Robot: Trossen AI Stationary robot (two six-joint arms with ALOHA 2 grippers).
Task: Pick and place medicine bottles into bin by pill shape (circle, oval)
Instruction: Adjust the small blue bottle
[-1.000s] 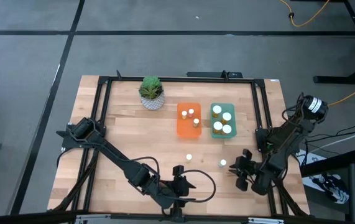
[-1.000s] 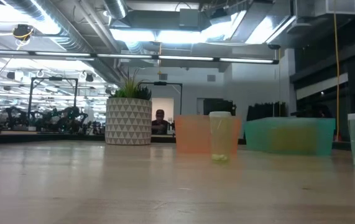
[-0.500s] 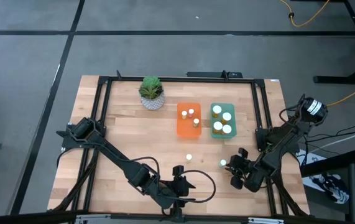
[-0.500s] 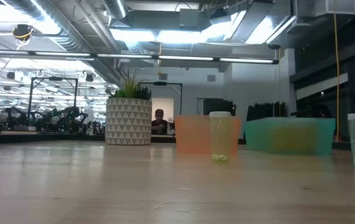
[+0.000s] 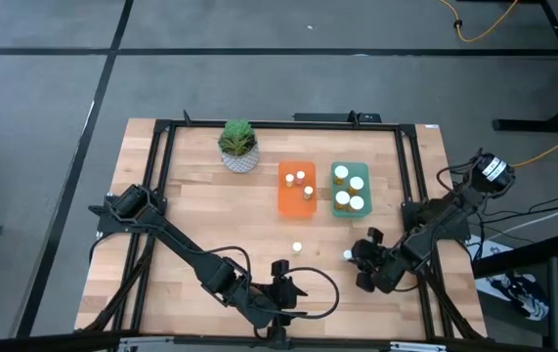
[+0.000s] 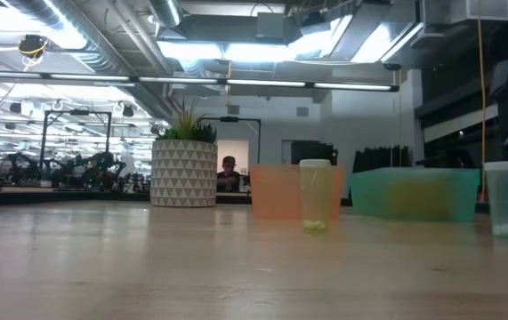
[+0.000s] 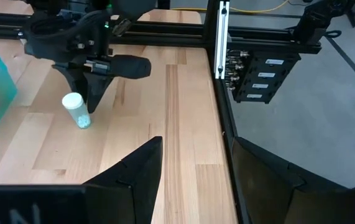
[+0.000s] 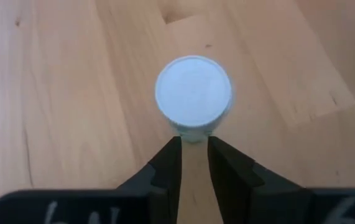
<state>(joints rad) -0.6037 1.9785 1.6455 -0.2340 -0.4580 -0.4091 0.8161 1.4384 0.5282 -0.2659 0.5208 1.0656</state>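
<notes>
Just off the teal bin's [image 5: 336, 192] near edge, on bare table [image 5: 191, 210]: right gripper [image 5: 358, 262] low over a lone bottle [image 5: 348, 255], white cap up, standing upright. Seen from the right wrist, bottle [image 8: 193, 94] dead ahead of the two fingers [image 8: 166, 163], fingertips close together and just short of the bottle's body, not around it. Nothing gripped; jaws nearly shut with only a thin gap between them. From the left wrist, same bottle [image 7: 76, 109] upright on the wood, pale pills in the bottom, right gripper [image 7: 90, 96] pointing down right beside it. Low down, bottle [image 6: 507, 197] at the far right of the table, clear body, white cap.

Second loose bottle [image 5: 297, 247] also on the near side of the teal bin, farther left, below the orange bin [image 5: 284, 198], well apart from either gripper. Same bottle [image 6: 316, 195] upright mid-table in the low view, in front of the orange bin [image 6: 276, 190].

Inside the teal bin: four wide-capped bottles [image 5: 357, 183]. Inside the orange bin, a clear gap from the teal one: three narrower bottles [image 5: 300, 177].

Left gripper [image 5: 284, 277] parked at the table's near edge, far from the teal bin, fingers [image 7: 137, 168] part open, empty.

Plant [image 5: 238, 145] beyond the orange bin, left of the teal one.
</notes>
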